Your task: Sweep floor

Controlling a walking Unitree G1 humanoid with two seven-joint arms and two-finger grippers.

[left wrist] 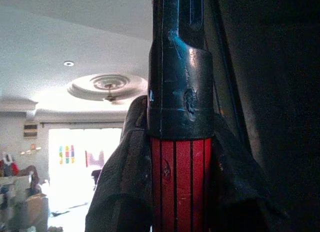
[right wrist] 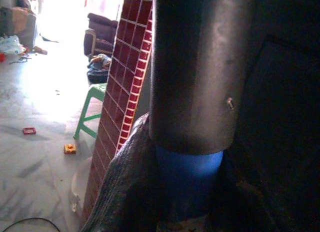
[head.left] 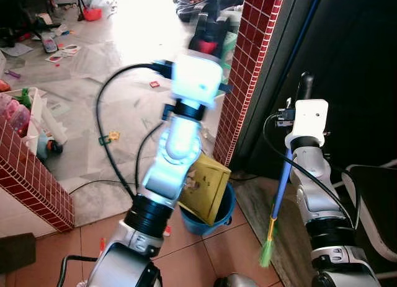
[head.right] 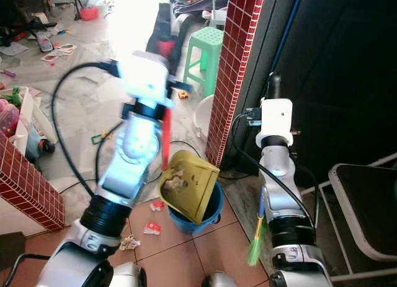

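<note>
Red-tiled pillar point(head.right: 237, 64) upper middle of frame, second tiled wall point(head.left: 31, 175) at lower left. Dark doorway point(head.right: 335, 70) fills right side. Floor point(head.right: 180, 250) terracotta tile at bottom, pale glossy marble point(head.left: 124, 57) beyond, strewn with toys and paper. Green stool point(head.right: 201, 48) beside pillar. Strong glare from top centre. Ceiling point(left wrist: 75, 41) white, round medallion point(left wrist: 107, 84), bright window point(left wrist: 80, 167) beneath.
</note>
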